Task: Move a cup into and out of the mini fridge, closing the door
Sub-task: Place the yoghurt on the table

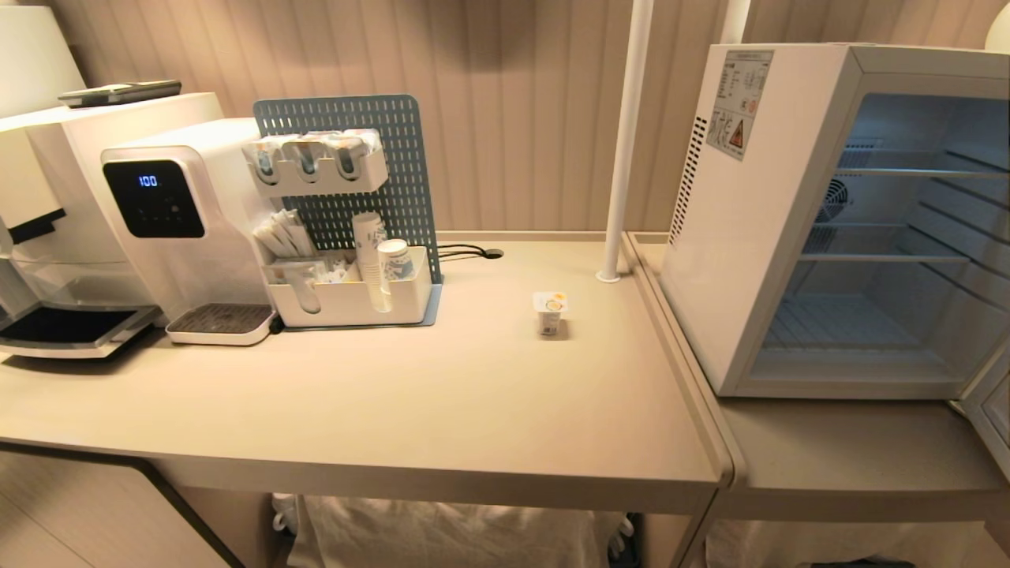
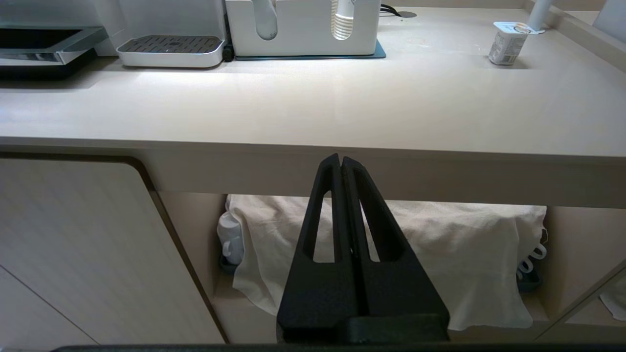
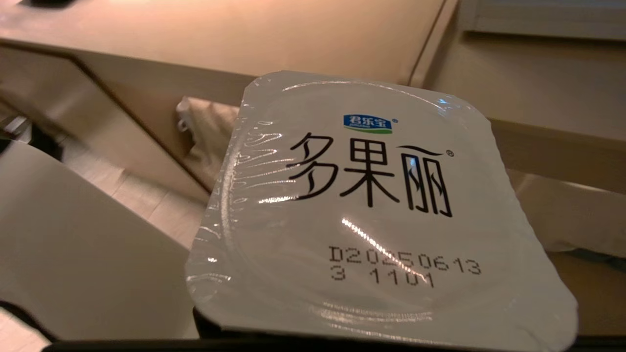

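Fridge (image 1: 757, 237) sits on the right-hand counter, opening toward me. Door (image 1: 996, 410) is swung open at the far right edge of the head view, and only its lower corner shows. Inside I see only wire shelves.

Two cups are in play.
- Held cup (image 3: 376, 210): it fills the right wrist view, with the foil lid facing the camera and slightly tilted. The print reads upright and the body is hidden behind the lid. It's off the counter, out in front, with cabinet front and floor behind it.
- Counter cup (image 1: 550, 312): it stands upright, lid up, long axis vertical. It's on the left counter (image 2: 313, 107) near the white pole (image 1: 627, 142), well apart from the fridge.

Right gripper is out of the head view. Its fingers are covered by the lid, but the held cup hangs in mid-air right at the wrist, so I read the jaws as clamped on it.

Left gripper (image 2: 341, 159) is parked low with its fingers pressed together on nothing. It points at the counter's front edge, with white cloth (image 2: 440, 244) under the counter behind it.

Organizer tray (image 1: 351, 304) by the dispenser (image 1: 181, 213) holds stacked paper cups and sachets. The rack above it holds pods.
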